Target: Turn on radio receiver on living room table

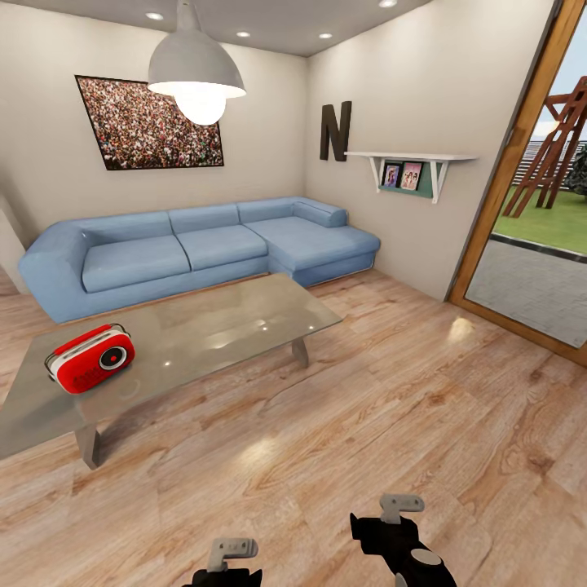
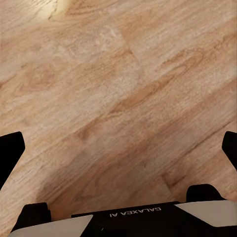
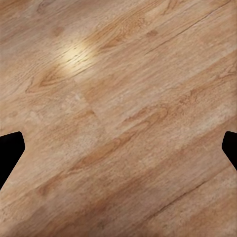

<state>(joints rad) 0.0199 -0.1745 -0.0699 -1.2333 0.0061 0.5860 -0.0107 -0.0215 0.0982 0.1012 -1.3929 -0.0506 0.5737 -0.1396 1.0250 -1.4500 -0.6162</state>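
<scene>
Radio receiver (image 1: 90, 358): a small red box with rounded corners, white trim along its side, a thin handle arching over its top and a round dial with a dark centre on its face; it is lying tilted toward the viewer's left.
Where it is sitting: on the bench (image 1: 204, 334), near the bench's left end and close to its front edge, well apart from both hands.
Bench: a low rectangular top, glossy grey-beige, mirroring the ceiling lights; its grey legs are showing under the near-left corner and under the right end.
Left hand (image 2: 118, 148): its two dark fingertips are showing at opposite borders of the left wrist view, spread wide, pinching nothing, pointing at bare wood floor (image 2: 123, 84).
Right hand (image 3: 118, 148): fingertips likewise standing far apart at the borders of the right wrist view, holding nothing, over floor.
Arms in the head view: both are hanging low at the bottom border, with open floor lying between them and the bench.
Open room: wide light wood floor is stretching in front of the bench and to its right.
Edges: a long light-blue sofa (image 1: 196, 244) is running just behind the bench along the back wall; a wood-framed glass door (image 1: 530, 187) is bounding the right side.
</scene>
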